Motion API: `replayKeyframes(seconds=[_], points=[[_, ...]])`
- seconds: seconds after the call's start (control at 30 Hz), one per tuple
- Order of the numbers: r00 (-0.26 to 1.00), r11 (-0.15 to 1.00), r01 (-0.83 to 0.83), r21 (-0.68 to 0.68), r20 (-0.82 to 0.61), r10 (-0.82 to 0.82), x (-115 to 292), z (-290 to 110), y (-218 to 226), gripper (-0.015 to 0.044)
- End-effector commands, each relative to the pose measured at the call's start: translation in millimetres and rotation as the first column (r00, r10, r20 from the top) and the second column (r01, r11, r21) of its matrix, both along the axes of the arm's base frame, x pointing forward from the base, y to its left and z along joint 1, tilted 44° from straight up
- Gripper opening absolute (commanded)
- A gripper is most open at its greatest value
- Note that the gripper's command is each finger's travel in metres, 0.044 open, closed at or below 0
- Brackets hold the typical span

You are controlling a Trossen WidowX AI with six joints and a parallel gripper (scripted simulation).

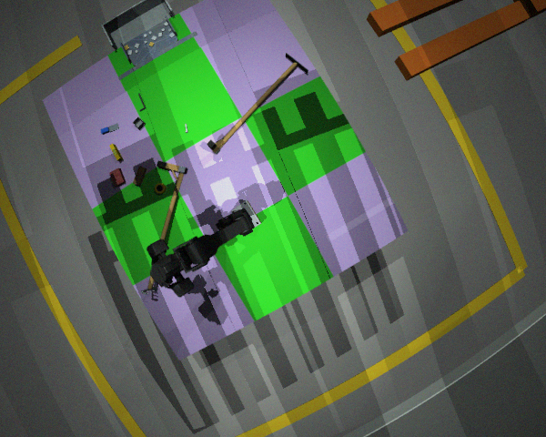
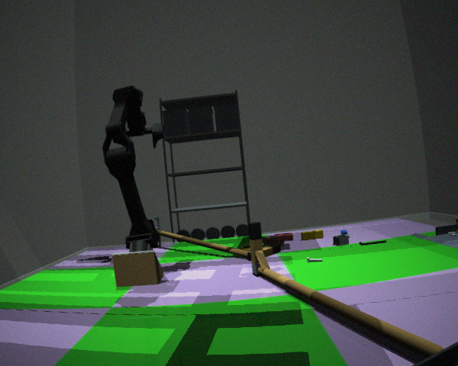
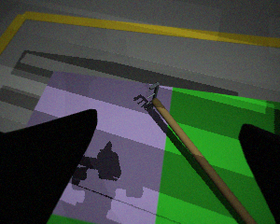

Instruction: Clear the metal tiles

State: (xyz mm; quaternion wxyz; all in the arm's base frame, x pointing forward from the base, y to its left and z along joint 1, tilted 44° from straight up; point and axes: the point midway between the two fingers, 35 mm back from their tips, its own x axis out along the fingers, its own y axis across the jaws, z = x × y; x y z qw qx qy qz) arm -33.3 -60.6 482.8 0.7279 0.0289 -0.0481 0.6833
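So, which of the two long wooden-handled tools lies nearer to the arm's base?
The left one, whose handle passes under the arm's gripper end and ends in a small fork. The other, with the flat black blade, lies far off toward the table's far side.
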Motion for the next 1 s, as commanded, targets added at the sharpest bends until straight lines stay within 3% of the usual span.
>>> replayKeyframes(seconds=[0.0, 0.17, 0.5, 0.97], points=[[1.000, 1.000, 0.004, -0.002, 0.005, -0.004, 0.6, -0.6, -0.2, 0.0440], [1.000, 1.000, 0.014, 0.013, 0.013, -0.015, 1.8, 3.8, 0.2, 0.0440], [0.976, 0.960, 0.161, 0.229, 0.106, -0.189, 18.4, 66.9, 0.1, 0.0440], [0.881, 0.790, 0.341, 0.509, 0.119, -0.457, 37.2, 147.5, -19.2, 0.0440]])
